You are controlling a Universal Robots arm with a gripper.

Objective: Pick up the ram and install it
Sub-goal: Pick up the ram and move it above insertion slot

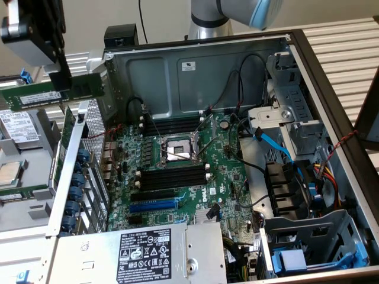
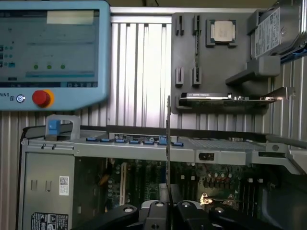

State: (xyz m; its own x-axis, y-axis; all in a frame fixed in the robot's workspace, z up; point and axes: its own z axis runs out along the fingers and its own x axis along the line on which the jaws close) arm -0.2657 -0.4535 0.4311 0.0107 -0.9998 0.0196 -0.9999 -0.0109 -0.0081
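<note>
My gripper [image 1: 60, 78] is at the exterior view's upper left, above the left wall of the open computer case, and is shut on the ram [image 1: 53, 92]. This is a long green stick with a pale label, held level in the air. In the wrist view the ram [image 2: 168, 143] appears edge-on as a thin line rising from between the black fingers [image 2: 156, 211] of the gripper [image 2: 168, 207]. The black memory slots [image 1: 172, 177] with white end clips lie on the motherboard [image 1: 228, 171] below the CPU socket [image 1: 176, 149], well to the right of and below the ram.
A grey fixture tray [image 1: 41, 127] left of the case holds a hard drive [image 1: 18, 127] and a CPU chip [image 1: 9, 173]. A blue slot [image 1: 153, 205], the power supply [image 1: 142, 254], cables [image 1: 275, 145] and drive cages [image 1: 308, 242] crowd the case. A teach pendant [image 2: 53, 48] is behind.
</note>
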